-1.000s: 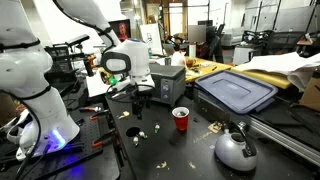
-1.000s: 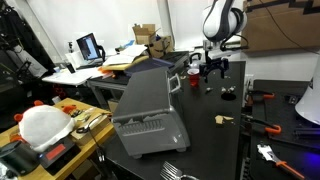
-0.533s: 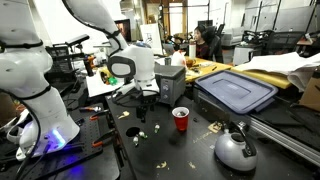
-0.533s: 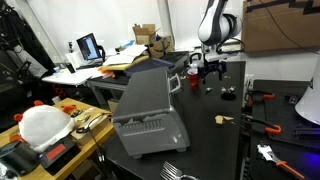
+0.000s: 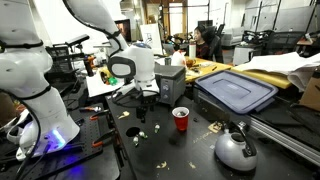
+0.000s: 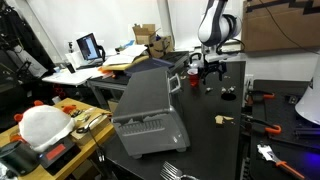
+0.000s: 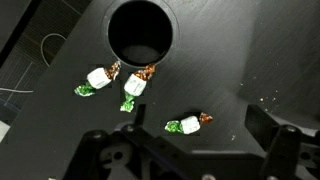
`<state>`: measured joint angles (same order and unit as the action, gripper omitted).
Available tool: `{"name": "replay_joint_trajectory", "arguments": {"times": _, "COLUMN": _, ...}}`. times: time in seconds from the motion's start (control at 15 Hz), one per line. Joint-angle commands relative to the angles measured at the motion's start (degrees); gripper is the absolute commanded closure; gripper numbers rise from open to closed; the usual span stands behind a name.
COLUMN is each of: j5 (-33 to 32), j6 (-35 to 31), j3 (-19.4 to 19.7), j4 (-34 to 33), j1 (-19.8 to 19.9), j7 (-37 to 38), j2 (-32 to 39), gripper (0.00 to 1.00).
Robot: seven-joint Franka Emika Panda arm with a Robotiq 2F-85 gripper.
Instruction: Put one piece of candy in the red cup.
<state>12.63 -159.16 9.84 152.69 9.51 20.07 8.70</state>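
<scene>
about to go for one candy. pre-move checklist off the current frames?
1. Red cup upright, mouth up: ok.
2. Hand open and empty: ok. In the wrist view the fingers are spread with nothing between them.
3. One candy isolated for a clean pick: ok. The lone candy lies apart from the candy cluster.
4. Hand down at candy height: not ok. It hangs above the table.
5. Kettle out of the cup's way: ok, it stands apart.
6. Cup empty inside: cannot tell.
</scene>
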Motion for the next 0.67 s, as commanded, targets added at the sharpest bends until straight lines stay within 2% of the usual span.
{"name": "replay_joint_trajectory", "arguments": {"times": 0.0, "j5": 0.00, "j6": 0.16, "j3": 0.47, "j4": -0.03, "j1": -0.48, "j7": 0.03, "j2": -0.06, "gripper": 0.00}}
{"name": "replay_joint_trajectory", "arguments": {"times": 0.6, "j5": -0.27, "j6": -1.25, "j3": 0.75, "j4": 0.16, "j1": -0.67, "j7": 0.97, "j2": 0.24, "gripper": 0.00}}
